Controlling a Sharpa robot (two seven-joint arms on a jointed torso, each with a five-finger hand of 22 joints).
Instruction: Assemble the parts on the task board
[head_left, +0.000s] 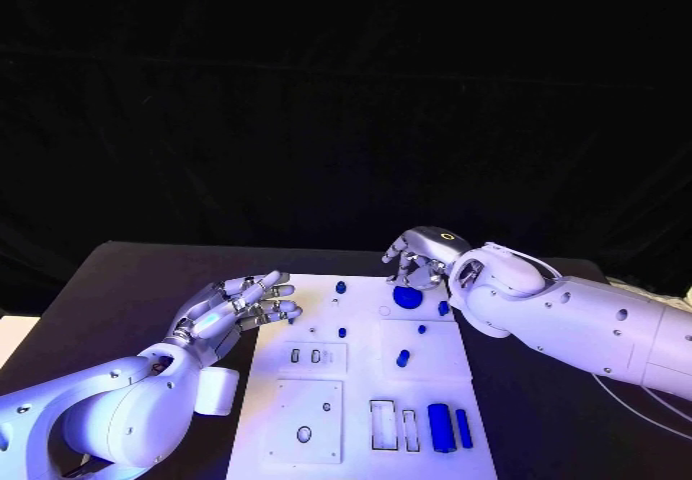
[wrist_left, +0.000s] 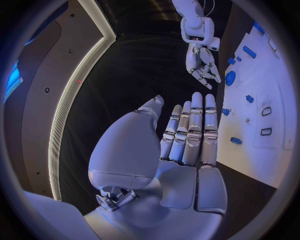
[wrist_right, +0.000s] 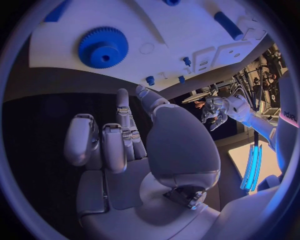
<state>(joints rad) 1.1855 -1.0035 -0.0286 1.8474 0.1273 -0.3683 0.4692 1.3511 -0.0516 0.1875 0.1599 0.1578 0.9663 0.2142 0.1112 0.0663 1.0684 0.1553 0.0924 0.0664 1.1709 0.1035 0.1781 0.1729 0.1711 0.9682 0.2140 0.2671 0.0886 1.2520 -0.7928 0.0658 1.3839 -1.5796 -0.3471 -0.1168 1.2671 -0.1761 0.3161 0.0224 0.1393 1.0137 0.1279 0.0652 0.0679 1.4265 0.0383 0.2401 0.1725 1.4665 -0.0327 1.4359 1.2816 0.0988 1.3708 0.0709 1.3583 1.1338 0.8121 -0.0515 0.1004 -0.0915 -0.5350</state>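
The white task board (head_left: 361, 400) lies in the middle of the black table (head_left: 101, 275), long side running away from the robot. Taking the board as a clock face in the head view, a round blue gear (head_left: 408, 297) sits up near one o'clock, close to the far edge. Two small blue pegs (head_left: 340, 287) stand toward eleven o'clock, another small peg (head_left: 343, 332) nearer the centre, and a short blue pin (head_left: 404, 357) lies at about the middle, slightly to the three o'clock side. Down at five o'clock a wide blue block (head_left: 440, 428) and a slimmer blue bar (head_left: 463, 428) lie side by side, next to an open rectangular slot (head_left: 382, 425).

The left hand (head_left: 238, 305) hovers at the board's nine o'clock edge, fingers stretched out and slightly apart, with nothing in it; the left wrist view shows the same flat, straight fingers (wrist_left: 190, 132) beside the board's rim (wrist_left: 250, 150).

The right hand (head_left: 418, 258) is at the far edge, around one o'clock, just behind the gear. In the right wrist view its fingers (wrist_right: 122, 135) are partly curled, spread apart and holding nothing, with the gear (wrist_right: 103, 47) lying free on the board beyond the fingertips, not touched.
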